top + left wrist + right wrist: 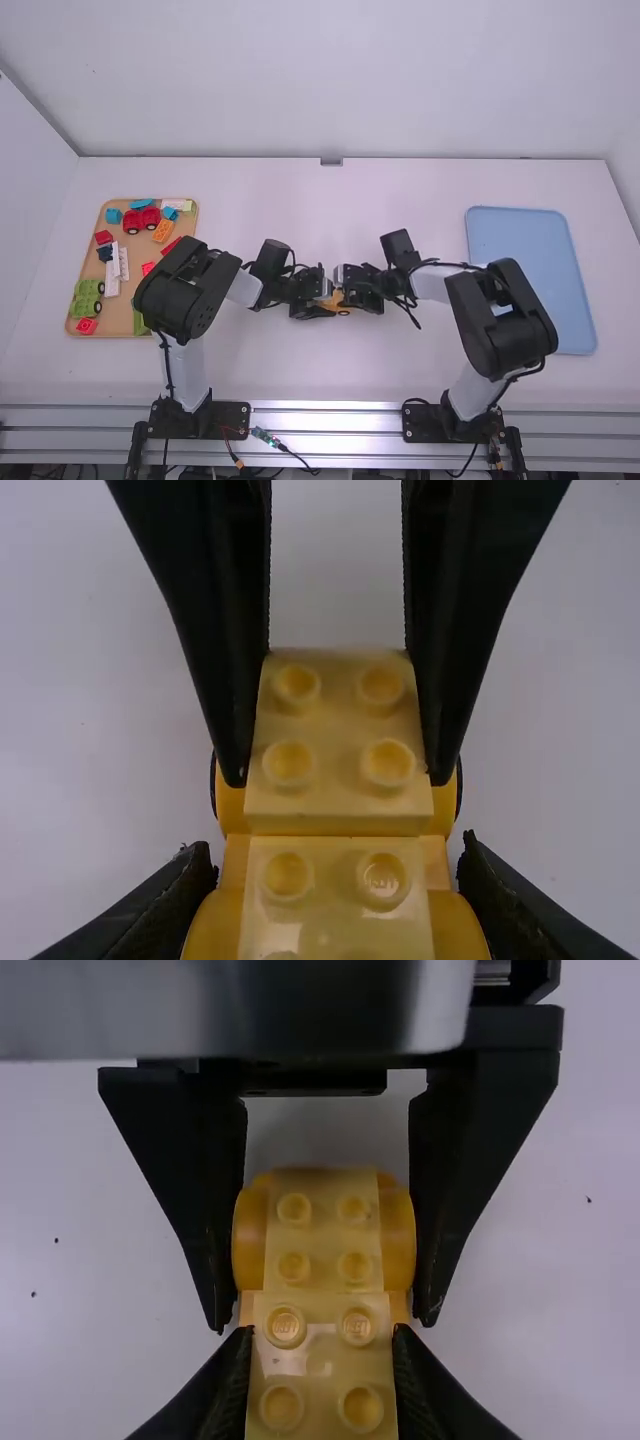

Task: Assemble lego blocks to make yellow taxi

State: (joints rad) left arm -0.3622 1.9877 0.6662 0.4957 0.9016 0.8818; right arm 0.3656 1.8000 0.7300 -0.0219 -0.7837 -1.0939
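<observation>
Low over the middle of the table, my left gripper (318, 303) and right gripper (349, 292) meet at the yellow car (340, 304). In the left wrist view, the left gripper (335, 868) is shut on the rounded yellow car body (212, 920), which has a pale studded section. The other arm's fingers press both sides of a pale yellow block (338, 735) at the car's far end. In the right wrist view, the right gripper (322, 1348) holds that pale block (322, 1370), in line with the car (323, 1230). Whether the block is fully seated cannot be told.
At the left, a tan tray (120, 292) holds a red car (141, 219), a green wheeled piece (86, 300) and several loose blocks. A blue tray (515, 235) lies at the right, partly behind the right arm.
</observation>
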